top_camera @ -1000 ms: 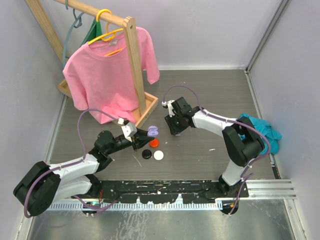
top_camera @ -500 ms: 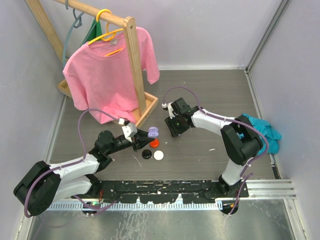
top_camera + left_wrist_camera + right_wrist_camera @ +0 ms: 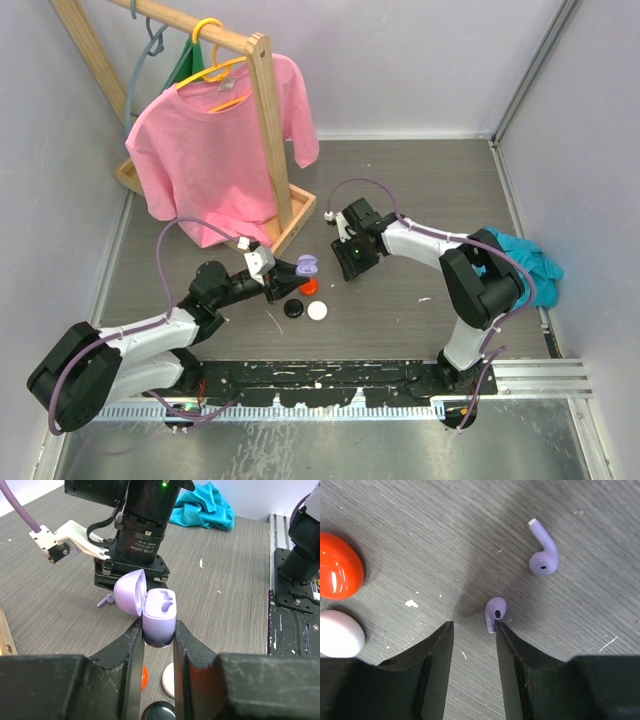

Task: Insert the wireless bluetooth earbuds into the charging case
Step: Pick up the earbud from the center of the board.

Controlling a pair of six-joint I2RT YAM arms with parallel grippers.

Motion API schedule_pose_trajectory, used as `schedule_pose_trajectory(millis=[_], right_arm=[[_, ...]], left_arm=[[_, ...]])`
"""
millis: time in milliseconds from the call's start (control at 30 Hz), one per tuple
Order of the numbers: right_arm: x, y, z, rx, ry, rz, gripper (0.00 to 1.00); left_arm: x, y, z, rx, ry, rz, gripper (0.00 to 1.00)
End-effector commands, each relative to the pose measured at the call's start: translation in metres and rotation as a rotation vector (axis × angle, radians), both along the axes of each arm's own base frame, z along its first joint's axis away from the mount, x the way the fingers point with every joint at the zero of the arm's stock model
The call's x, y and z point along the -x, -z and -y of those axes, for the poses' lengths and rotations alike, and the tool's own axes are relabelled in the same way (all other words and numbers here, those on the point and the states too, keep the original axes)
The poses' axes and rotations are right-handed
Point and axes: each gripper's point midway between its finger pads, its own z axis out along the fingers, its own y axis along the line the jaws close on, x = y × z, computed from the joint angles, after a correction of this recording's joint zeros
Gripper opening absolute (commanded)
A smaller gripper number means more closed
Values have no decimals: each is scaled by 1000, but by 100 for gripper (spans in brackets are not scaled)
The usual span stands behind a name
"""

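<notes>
My left gripper [image 3: 157, 630] is shut on the purple charging case [image 3: 160, 615], held above the table with its lid hinged open to the left and both sockets showing; the same case [image 3: 306, 264] shows in the top view. Two purple earbuds lie on the table under my right gripper [image 3: 474, 627], which is open. One earbud [image 3: 495, 611] touches the tip of its right finger [image 3: 507, 645], just inside the gap. The other earbud [image 3: 543, 555] lies farther off to the upper right. The right gripper [image 3: 350, 262] hangs just right of the case.
Round red [image 3: 309, 286], black [image 3: 294, 308] and white [image 3: 317, 310] cases lie below the held case. A wooden rack [image 3: 270, 140] with a pink shirt [image 3: 210, 150] stands at the back left. A teal cloth [image 3: 525, 262] lies at the right edge.
My right gripper has shifted slightly toward the near side and lower over the earbuds. The left gripper and the case have stayed still.
</notes>
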Motion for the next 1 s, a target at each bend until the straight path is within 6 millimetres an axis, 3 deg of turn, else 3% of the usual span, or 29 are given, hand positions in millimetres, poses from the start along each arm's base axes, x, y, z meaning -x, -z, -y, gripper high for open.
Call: schedule_pose_trajectory(millis=[0, 300, 600, 967], right_arm=[[8, -19, -11, -68, -6, -12, 45], [-18, -51, -2, -26, 50, 136, 49], [-29, -33, -6, 24, 39, 97, 47], [-31, -8, 0, 101, 42, 48, 35]], left_arm=[[0, -25, 4, 45, 16, 68, 0], [0, -26, 4, 48, 19, 66, 0], [-1, -27, 2, 49, 6, 68, 0], [-1, -25, 2, 42, 8, 65, 0]])
